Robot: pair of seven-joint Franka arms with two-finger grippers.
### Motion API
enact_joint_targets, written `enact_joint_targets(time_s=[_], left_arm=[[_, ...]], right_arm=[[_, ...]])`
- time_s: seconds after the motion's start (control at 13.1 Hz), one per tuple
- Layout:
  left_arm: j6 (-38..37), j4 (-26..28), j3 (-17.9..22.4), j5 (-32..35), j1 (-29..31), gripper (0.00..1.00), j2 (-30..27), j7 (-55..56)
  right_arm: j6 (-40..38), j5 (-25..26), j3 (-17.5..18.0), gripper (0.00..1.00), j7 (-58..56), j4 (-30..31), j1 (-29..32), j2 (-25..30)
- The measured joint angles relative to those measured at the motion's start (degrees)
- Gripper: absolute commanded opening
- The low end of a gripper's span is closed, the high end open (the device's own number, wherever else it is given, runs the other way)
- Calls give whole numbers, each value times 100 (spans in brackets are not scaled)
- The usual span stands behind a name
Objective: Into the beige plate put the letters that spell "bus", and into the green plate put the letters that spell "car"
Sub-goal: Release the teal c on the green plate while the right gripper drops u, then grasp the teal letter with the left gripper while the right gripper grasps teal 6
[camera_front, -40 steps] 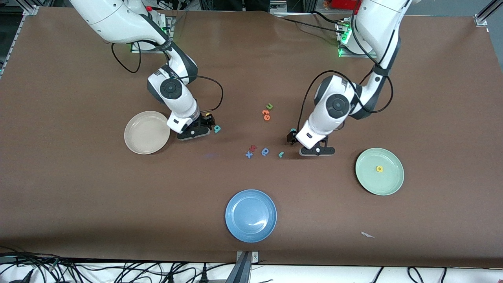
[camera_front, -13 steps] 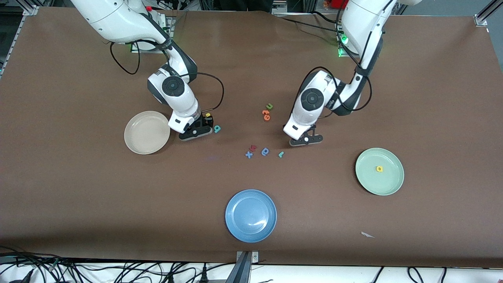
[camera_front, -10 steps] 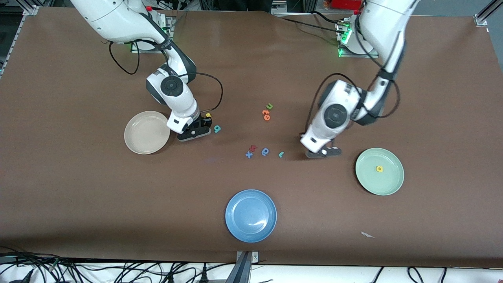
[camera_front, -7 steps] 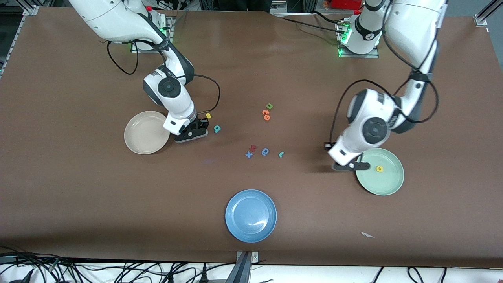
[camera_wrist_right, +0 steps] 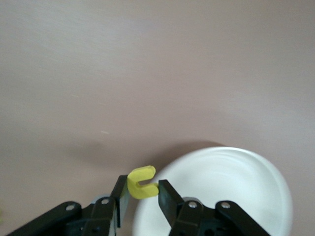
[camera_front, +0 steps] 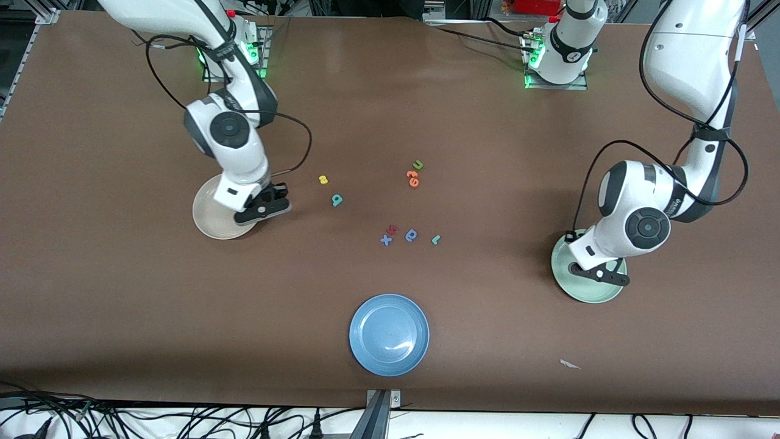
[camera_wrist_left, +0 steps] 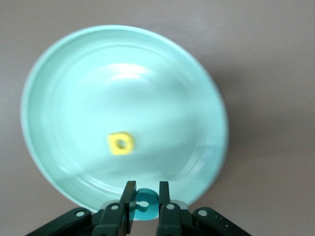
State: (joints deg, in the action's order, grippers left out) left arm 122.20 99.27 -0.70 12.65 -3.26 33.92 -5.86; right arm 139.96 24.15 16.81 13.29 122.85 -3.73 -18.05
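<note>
My left gripper [camera_wrist_left: 146,190] is shut on the teal "c" [camera_wrist_left: 146,202] over the edge of the green plate [camera_wrist_left: 123,83], where the yellow "a" [camera_wrist_left: 121,143] lies. In the front view the left gripper [camera_front: 596,275] hides that letter on the green plate [camera_front: 586,292]. Over the rim of the beige plate [camera_wrist_right: 221,187] my right gripper [camera_wrist_right: 142,184] is shut on the yellow "u" [camera_wrist_right: 141,184]. The front view shows the right gripper [camera_front: 263,207] at the beige plate [camera_front: 210,216]. On the table lie the yellow "s" [camera_front: 323,180], teal "b" [camera_front: 336,199] and teal "r" [camera_front: 436,239].
A blue plate [camera_front: 389,334] sits near the front camera. Mid-table lie a green "u" [camera_front: 418,164], orange letters [camera_front: 413,178], a dark red letter [camera_front: 392,230], a blue "x" [camera_front: 386,240] and a blue round letter [camera_front: 412,235]. A paper scrap [camera_front: 570,364] lies nearer the front camera than the green plate.
The left arm has carried the teal "c" from mid-table to over the green plate. The right arm has carried the yellow "u" from beside the "s" to the beige plate's rim.
</note>
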Motion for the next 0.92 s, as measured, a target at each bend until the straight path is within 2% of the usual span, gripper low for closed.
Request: enact_joint_targets(time_s=[0.15,0.23,0.46,0.69,0.92], left_arm=[[9,-246,-8,163,30,100,171,-303],[9,-366,-30,-7,22,100,212,-309],[9,-489,-70,-1412,-36,100,218,-233],[348,-491,-241,-2062,-216,100,270,668],[1014,-491,-299,-2197,-1013,100,432,2252]], right_arm=[[-46,0,-18,36,-635,10,439,58],[-46,0,-22,45,-835,26,607,56],[-48,-2,-10,60,-929,121,692,49],[-111,-20,16,61,-881,163,679,47],[-120,-355,84,64,-623,163,675,43]])
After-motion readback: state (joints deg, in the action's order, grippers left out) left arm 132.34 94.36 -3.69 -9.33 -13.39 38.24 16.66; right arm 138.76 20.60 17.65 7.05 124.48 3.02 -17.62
